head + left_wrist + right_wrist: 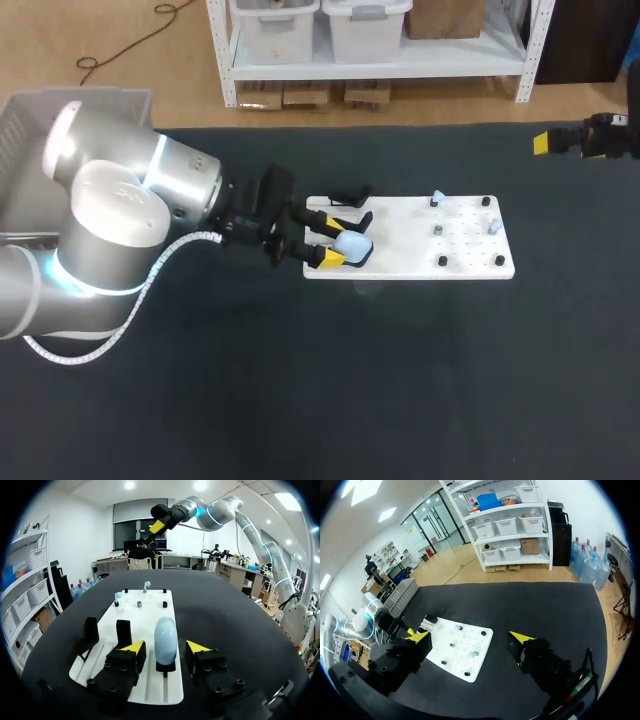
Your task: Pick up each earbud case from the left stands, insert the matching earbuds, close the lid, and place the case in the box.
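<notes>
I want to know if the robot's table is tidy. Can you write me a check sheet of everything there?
Surface: black table with a white board on it.
Job's things: pale blue case standing on a black stand; two empty stands beside it; two small earbuds at the board's far end; grey box by the left arm.
Clutter: nothing seen.
Grippers: left gripper with jaws open either side of the case, not touching it; right gripper away from the board, jaws open.
Cables: white coiled cable along the left arm.
Surroundings: white shelves with bins, water bottles and desks off the table.
</notes>
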